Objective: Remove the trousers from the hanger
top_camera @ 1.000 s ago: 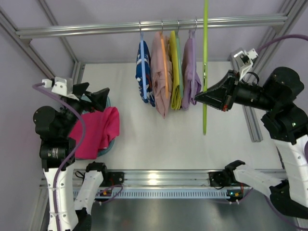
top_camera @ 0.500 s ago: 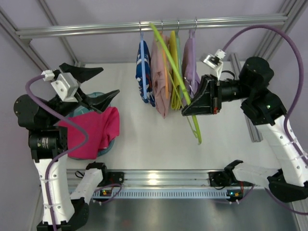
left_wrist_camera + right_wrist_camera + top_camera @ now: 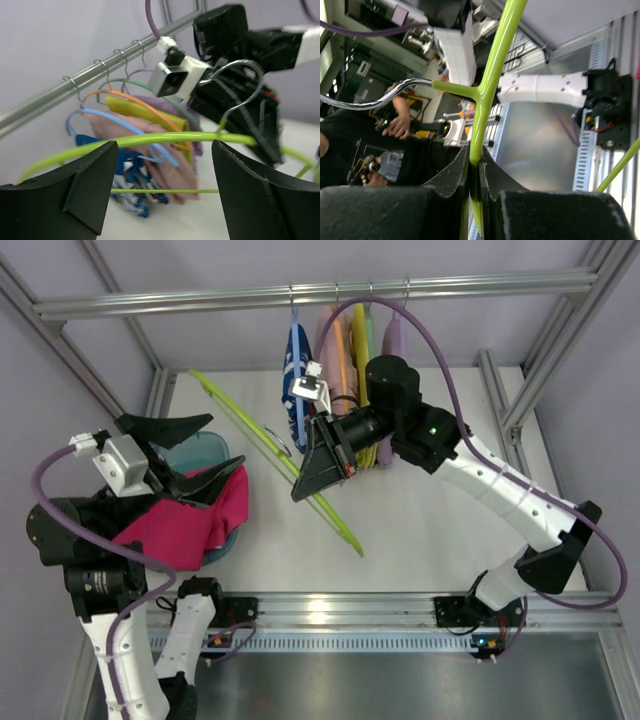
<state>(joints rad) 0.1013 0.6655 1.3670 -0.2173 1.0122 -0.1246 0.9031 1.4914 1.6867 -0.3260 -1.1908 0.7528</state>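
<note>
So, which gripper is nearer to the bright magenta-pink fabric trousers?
Left. The left gripper is open high above the trousers' edge; the right gripper is away to their right, shut on the thin lime-green plastic hanger.

Overhead, two wrist views; common hanger (image 3: 150, 139)

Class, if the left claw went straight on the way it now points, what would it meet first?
Probably the hanger, crossing just ahead of the open left claw and held by the right claw; beyond it hang the garments. Depth is uncertain.
</note>
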